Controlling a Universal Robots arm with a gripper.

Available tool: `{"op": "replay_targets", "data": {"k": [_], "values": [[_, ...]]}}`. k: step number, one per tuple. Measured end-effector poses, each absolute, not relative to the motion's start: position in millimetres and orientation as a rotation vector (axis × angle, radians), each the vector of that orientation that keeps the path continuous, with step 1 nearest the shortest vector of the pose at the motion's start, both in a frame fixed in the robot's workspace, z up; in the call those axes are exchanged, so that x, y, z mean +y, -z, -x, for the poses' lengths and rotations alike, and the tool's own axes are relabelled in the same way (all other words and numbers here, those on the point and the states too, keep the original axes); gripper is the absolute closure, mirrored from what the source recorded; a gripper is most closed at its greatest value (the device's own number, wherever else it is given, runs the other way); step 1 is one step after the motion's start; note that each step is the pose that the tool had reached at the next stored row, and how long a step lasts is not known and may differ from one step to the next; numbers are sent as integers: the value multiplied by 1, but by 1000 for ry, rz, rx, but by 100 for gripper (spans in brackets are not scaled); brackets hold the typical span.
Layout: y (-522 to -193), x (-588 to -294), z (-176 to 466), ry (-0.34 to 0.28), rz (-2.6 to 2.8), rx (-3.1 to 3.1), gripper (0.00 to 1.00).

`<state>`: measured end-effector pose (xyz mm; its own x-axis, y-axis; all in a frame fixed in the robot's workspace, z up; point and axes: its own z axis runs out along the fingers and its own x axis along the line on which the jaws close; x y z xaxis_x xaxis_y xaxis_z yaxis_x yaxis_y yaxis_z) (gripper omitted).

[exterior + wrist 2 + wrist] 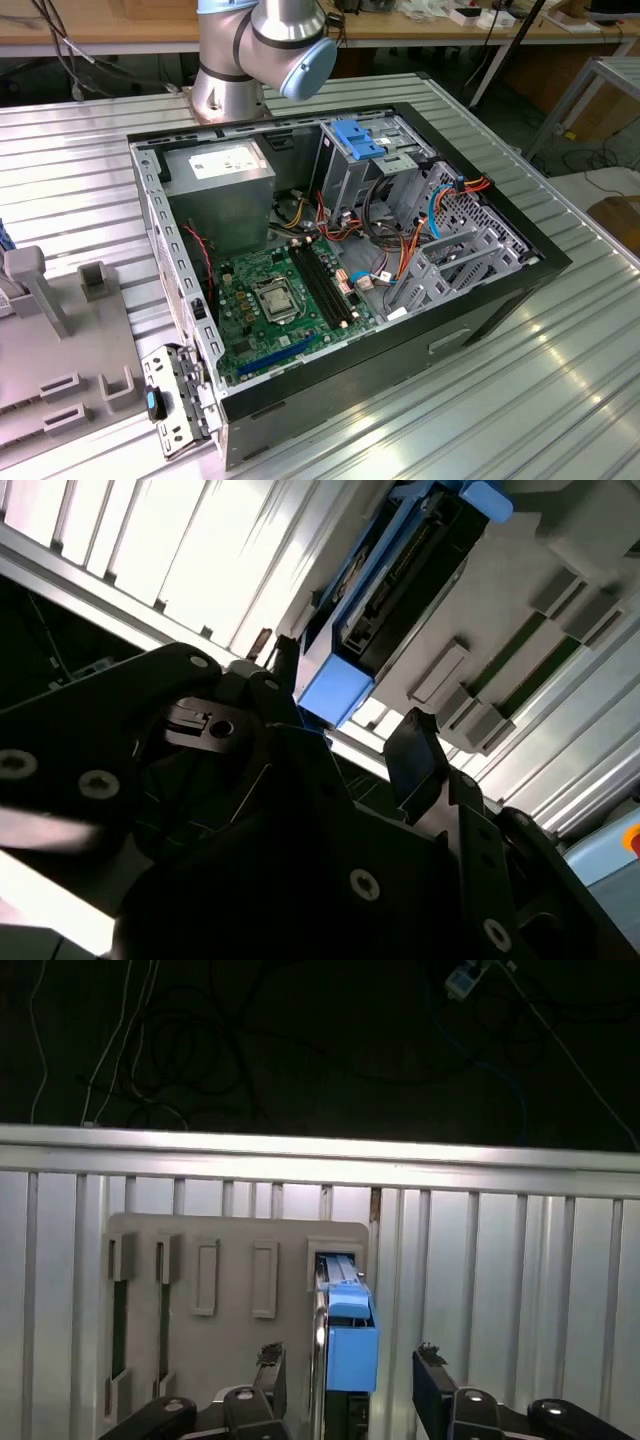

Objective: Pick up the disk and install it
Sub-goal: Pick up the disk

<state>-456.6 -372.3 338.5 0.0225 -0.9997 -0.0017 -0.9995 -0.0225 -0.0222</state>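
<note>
The jaws are standing part open, with one of the fingertips (432, 1365) on each side of the disk (350, 1332) and a gap showing on both sides, so nothing is being gripped. In the first wrist view the disk is sitting on edge in a slot of a flat grey holder plate (235, 1260), with its blue end tab lying between the open jaws. The plate is lying on the ribbed metal counter (500, 1260), near the counter's edge, and several of its other slots are standing vacant beside the occupied one. In the second wrist view the disk (400, 580) is showing its dark body edged by the blue frame, and the plate (560, 610) is stretching out beside it.

In the exterior view the arm's base (265, 50) is rising behind an open computer case (500, 290) that is lying on the counter (480, 400). Inside the case a green motherboard (270, 300), a grey box with a white label (220, 185) and a light-blue bracket (362, 138) are showing
</note>
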Motion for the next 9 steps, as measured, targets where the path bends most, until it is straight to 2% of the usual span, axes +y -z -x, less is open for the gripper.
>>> {"op": "replay_targets", "data": {"k": [9], "values": [[-328,-372,458,21,2199,2221,38]]}}
